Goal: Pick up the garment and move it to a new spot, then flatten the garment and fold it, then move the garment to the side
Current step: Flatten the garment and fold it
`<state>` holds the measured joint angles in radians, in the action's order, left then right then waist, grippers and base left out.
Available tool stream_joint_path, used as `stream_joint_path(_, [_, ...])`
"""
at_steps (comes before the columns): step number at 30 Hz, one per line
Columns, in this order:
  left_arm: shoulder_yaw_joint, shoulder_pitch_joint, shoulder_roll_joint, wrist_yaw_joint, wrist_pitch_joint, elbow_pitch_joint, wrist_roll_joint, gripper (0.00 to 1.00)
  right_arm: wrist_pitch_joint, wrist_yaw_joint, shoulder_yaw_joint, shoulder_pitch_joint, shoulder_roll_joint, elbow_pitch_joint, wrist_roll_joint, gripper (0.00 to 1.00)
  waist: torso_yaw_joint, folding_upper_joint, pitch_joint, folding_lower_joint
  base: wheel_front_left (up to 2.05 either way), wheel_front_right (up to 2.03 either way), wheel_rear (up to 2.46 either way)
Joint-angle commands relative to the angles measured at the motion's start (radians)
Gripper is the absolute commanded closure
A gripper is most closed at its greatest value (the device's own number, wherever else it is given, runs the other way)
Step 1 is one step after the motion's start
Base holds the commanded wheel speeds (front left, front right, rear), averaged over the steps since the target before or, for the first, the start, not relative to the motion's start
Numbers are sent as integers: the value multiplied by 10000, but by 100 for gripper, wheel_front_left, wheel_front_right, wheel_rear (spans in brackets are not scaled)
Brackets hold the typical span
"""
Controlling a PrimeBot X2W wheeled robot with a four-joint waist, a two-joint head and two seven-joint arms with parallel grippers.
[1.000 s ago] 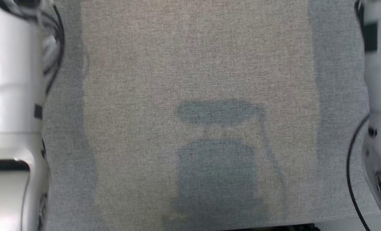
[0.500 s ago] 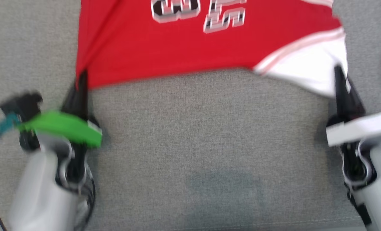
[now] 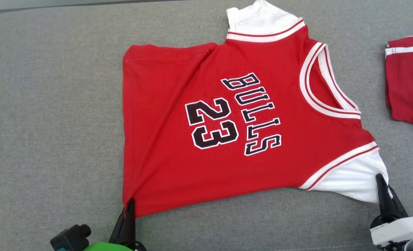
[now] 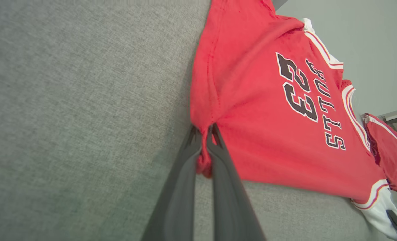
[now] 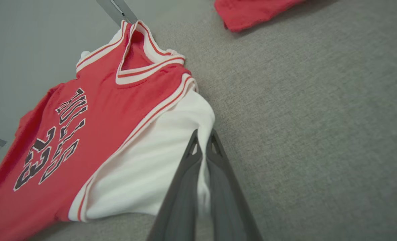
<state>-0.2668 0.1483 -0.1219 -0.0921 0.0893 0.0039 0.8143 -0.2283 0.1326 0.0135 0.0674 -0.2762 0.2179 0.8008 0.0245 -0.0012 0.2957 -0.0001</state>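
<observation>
Red garment (image 3: 227,139) spread ahead | left hand (image 3: 131,202) clamps near hem corner | right hand (image 3: 379,177) clamps white sleeve, apparently

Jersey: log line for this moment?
jersey: spread, print up | left gripper: jaws shut on hem corner | right gripper: jaws shut on white sleeve

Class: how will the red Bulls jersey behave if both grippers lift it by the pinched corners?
Probably floppy: the jersey creases toward the left gripper pinching its hem corner. Likely light: thin fabric, so it should sag between that and the right gripper on the white sleeve.
</observation>
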Motion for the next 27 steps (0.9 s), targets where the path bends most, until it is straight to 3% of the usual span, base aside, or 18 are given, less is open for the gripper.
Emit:
stream_joint_path(1, [31,84,-53,-81,-17,-140,10,100,29,-36,-158,80,-25,-117,77,100,101,12,-217,1,0,0,0])
stream_joint_path(7, [-181,-550,-268,-416,-561,-1010,-358,100,630,-28,-225,-472,204,-964,140,100,97,12,-354,1,0,0,0])
stream_joint_path(11, [-188,-1326,-366,-676,-1217,-1159,-347,100,1166,-25,-77,-1320,387,-863,-243,100,-35,12,-411,1,0,0,0])
stream_joint_path(19, [-32,-2933,-671,-1133,-2247,-351,-353,100,1899,-24,230,-3224,660,547,-1100,100,-315,12,-280,1,0,0,0])
stream_joint_path(27, [-81,-4437,-868,-1126,-2929,898,-449,100,2045,-24,670,-5357,755,2163,-1758,100,-413,12,323,1,0,0,0])
